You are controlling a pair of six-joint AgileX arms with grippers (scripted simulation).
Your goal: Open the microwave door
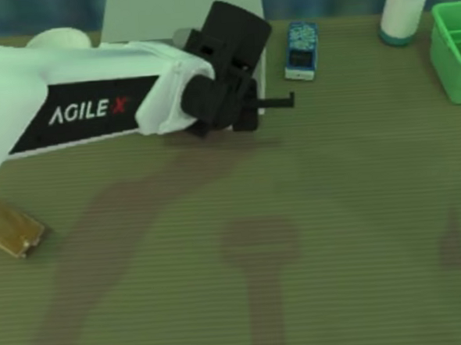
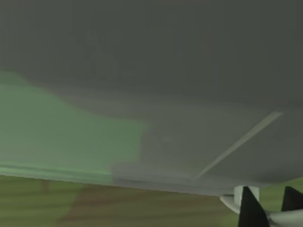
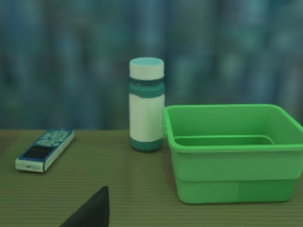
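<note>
The light grey microwave [image 1: 181,11] stands at the back of the table, left of centre, and my left arm reaches over it. The microwave door [image 2: 189,71] fills the left wrist view as a translucent grey window, with green showing through it. From above, its thin edge [image 1: 262,73] juts forward from the oven's right front corner, swung out. My left gripper [image 1: 285,101] [image 2: 270,205] is at the door's free end. Its dark fingers [image 2: 248,210] sit on either side of the pale handle bar [image 2: 289,218], open around it. Of my right gripper only one fingertip [image 3: 97,208] shows, far from the oven.
A blue and white handset [image 1: 301,49] [image 3: 45,149] lies right of the door. A teal-capped white bottle [image 1: 404,5] [image 3: 147,106] and a green bin [image 1: 454,49] [image 3: 227,151] stand at the back right. A wooden block [image 1: 11,225] lies at the left edge.
</note>
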